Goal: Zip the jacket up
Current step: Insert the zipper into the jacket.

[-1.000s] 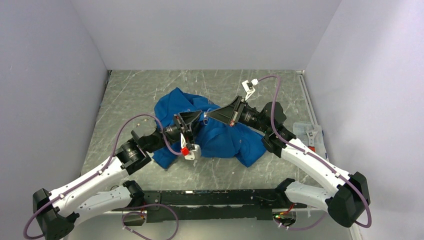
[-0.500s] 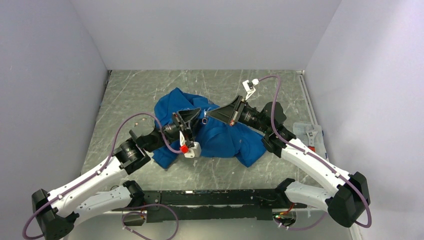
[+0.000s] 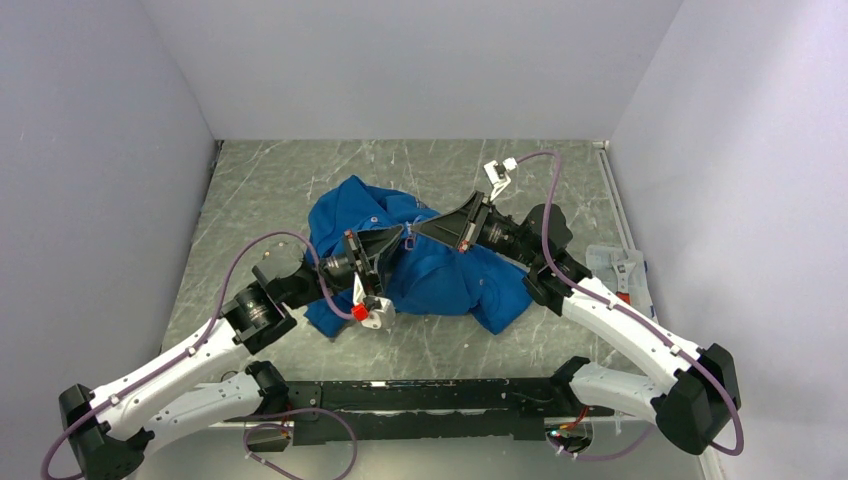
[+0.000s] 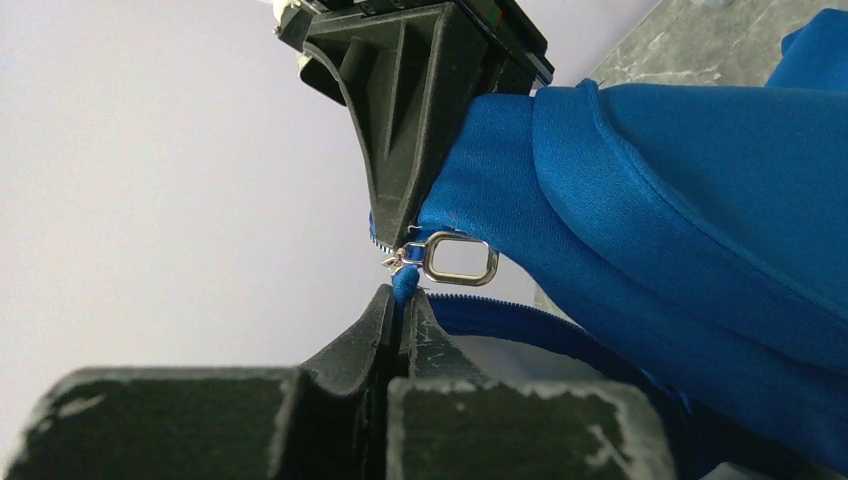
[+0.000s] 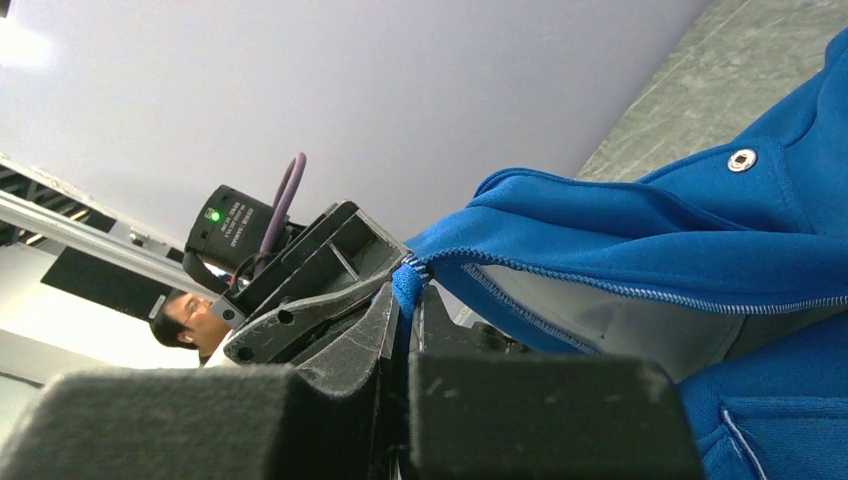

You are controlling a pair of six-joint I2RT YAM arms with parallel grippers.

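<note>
The bright-blue jacket (image 3: 440, 275) lies crumpled mid-table, with its front edge lifted between both arms. In the left wrist view my left gripper (image 4: 403, 298) is shut on a small tip of blue zipper tape, just below the silver pull ring (image 4: 460, 260). The right arm's black fingers (image 4: 400, 130) pinch the fabric right above it. My right gripper (image 5: 407, 295) is shut on the jacket's (image 5: 640, 240) edge beside the silvery zipper teeth (image 5: 650, 295). From above, the left gripper (image 3: 401, 237) and right gripper (image 3: 414, 229) meet tip to tip.
A clear packet with a tool (image 3: 618, 268) lies at the table's right edge. Grey walls close in on three sides. The left arm's purple cable (image 3: 290, 245) loops over the jacket's left part. The marbled tabletop (image 3: 270, 180) shows around the jacket.
My left gripper has shut on the zipper tape end. The left arm has drawn slightly back to the left. The right arm has not moved.
</note>
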